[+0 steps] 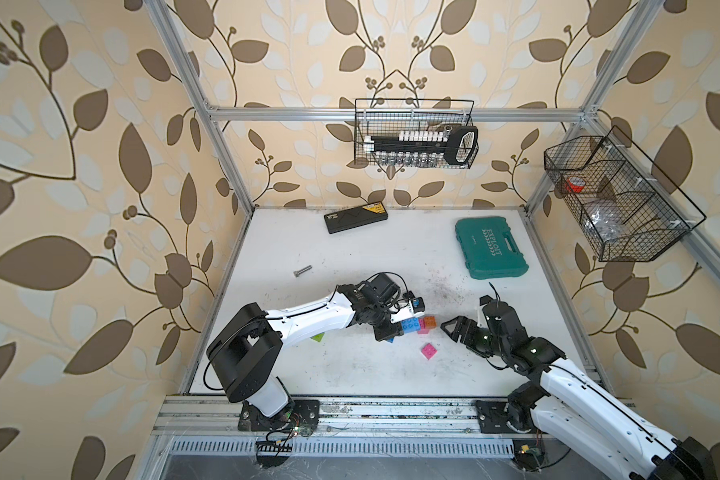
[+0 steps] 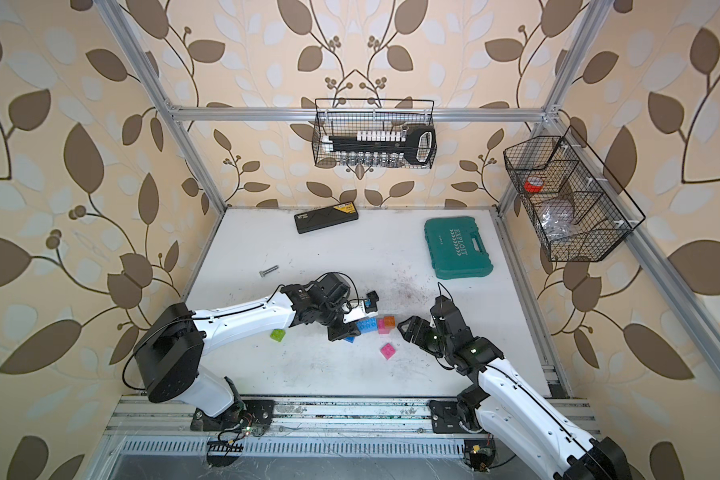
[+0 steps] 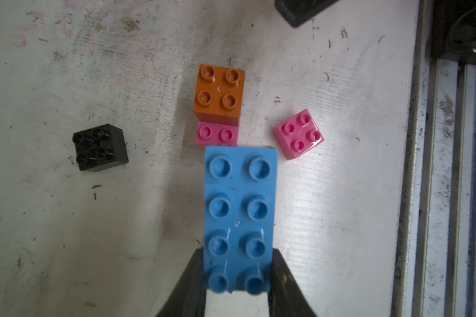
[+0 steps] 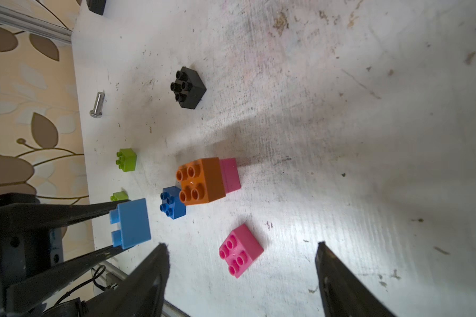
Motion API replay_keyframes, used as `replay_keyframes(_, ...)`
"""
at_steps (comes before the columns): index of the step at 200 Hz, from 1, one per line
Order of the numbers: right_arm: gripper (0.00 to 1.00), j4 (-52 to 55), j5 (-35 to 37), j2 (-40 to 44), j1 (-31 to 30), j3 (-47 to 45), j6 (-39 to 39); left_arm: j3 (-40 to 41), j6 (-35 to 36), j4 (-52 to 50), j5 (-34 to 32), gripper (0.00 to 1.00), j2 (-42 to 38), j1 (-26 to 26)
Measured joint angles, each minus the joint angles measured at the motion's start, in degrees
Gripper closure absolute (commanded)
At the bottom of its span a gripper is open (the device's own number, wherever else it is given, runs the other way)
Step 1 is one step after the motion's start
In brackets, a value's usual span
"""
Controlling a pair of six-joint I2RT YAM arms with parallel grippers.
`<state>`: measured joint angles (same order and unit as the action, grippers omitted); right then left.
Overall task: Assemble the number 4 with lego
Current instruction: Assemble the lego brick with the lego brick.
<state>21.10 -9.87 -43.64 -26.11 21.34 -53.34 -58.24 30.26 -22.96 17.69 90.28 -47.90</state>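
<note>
A small lime green studded plastic brick [image 2: 278, 335] lies leftmost on the white desk [image 3: 94, 233]. The left end effector [image 3: 238, 255] clamps one end of the long light blue studded brick [image 3: 241, 208]. The free end is just beside a square orange brick [image 3: 219, 90] stacked on a lower pink brick [image 3: 216, 134]. Rightmost, the right end effector [image 4: 241, 245] gapes wide, empty, by a loose pink brick [image 3: 298, 134].
</note>
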Motion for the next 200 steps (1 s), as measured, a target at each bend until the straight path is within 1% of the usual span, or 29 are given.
replay_keyframes(35, 0.25, -4.2, -1.1, -1.9, 0.0, -1.4, -0.9, -2.1, 1.3, -0.3, 0.4, 1.0, 1.8, 0.0)
replay_keyframes(48, 0.28, -5.7, -1.2, -2.5, 0.0, -1.8, -1.3, -2.4, 1.5, -0.8, 0.4, 1.0, 2.2, 0.0)
replay_keyframes(100, 0.31, -9.9, -0.9, -1.5, -0.2, -4.3, -3.9, -2.5, 2.6, -2.7, 0.4, 1.0, 2.4, 0.0)
replay_keyframes(166, 0.35, -12.4, 1.3, -0.5, -3.7, -6.1, -5.8, -7.8, 3.3, -6.6, 0.9, 1.0, 6.1, 0.0)
replay_keyframes(200, 0.36, -13.2, 2.4, -1.7, -4.8, -6.1, -5.8, -8.7, 3.9, -7.9, 1.4, 1.0, 7.0, 0.0)
